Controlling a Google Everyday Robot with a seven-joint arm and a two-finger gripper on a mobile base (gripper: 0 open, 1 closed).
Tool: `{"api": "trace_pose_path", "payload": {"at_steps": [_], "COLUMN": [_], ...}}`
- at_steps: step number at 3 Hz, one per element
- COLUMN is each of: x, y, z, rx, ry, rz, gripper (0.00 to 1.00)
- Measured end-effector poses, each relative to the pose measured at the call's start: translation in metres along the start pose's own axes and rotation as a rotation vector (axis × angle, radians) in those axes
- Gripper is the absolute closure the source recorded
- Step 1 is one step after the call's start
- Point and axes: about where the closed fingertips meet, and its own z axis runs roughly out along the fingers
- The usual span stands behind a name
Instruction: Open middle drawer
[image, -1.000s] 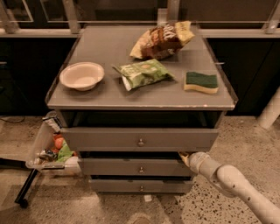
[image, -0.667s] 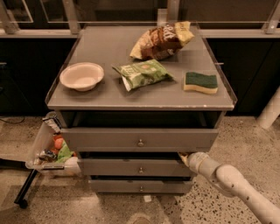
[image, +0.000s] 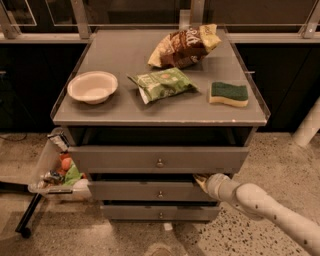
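The middle drawer, flat grey with a small round knob, sits slightly forward, with the gripper at its upper right edge; whether it grips, I cannot tell.

end effector tip hidden in gap atop middle drawer, R end, arm cut off btm-R

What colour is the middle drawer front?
The middle drawer is plain grey, clearest in camera view. The gripper is at its upper right edge.
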Motion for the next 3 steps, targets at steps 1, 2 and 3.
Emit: {"api": "trace_pose_path", "payload": {"at_steps": [1, 2, 3], "x": [0.004, 0.023, 0.025], "y": [0.011, 0.025, 0.030], "z": [-0.004, -0.016, -0.023], "rx": [-0.026, -0.052, -0.062], "ry": [0.060, 0.156, 0.188], "rz": [-0.006, 0.014, 0.027], "gripper": [1.00, 1.00, 1.00]}}
